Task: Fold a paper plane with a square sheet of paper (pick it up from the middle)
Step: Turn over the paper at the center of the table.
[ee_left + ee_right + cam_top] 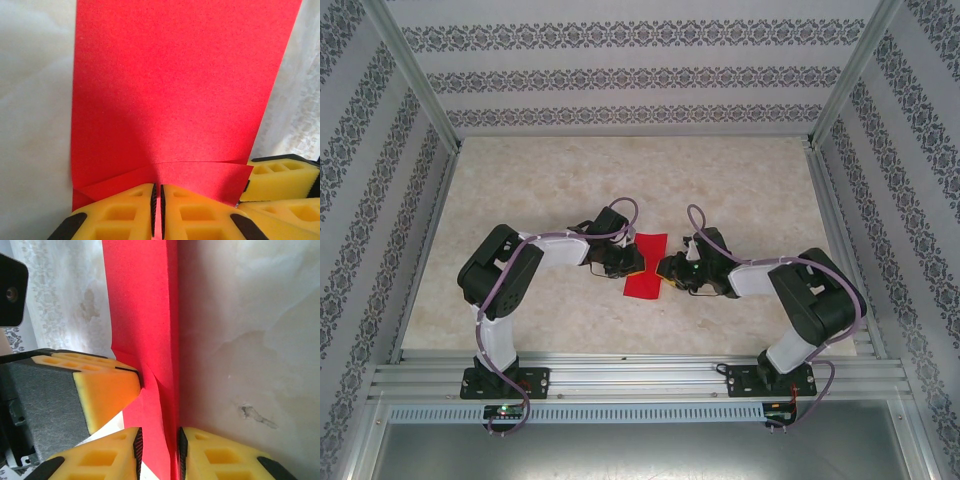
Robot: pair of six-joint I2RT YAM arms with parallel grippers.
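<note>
The square sheet of paper (pixel 645 262) is bright red and lies at the table's middle, folded into a mostly flat rectangle between both grippers. My left gripper (pixel 623 262) rests on it, in from the left edge. In the left wrist view the pads (pixel 154 210) sit almost together on the paper (pixel 175 90), and a small flap is lifted just beyond them. My right gripper (pixel 665 270) is at the paper's right side. In the right wrist view its jaws (pixel 159 452) stand apart around the raised red edge (pixel 145 315), with a gap on the left. A paper plane is out of view.
The pale marbled table (pixel 520 190) has bare room all round the paper. Patterned walls and metal frame posts (pixel 415 80) close it in at the left, back and right. The other arm's yellow fingers show close by in each wrist view (pixel 100 385) (pixel 280 175).
</note>
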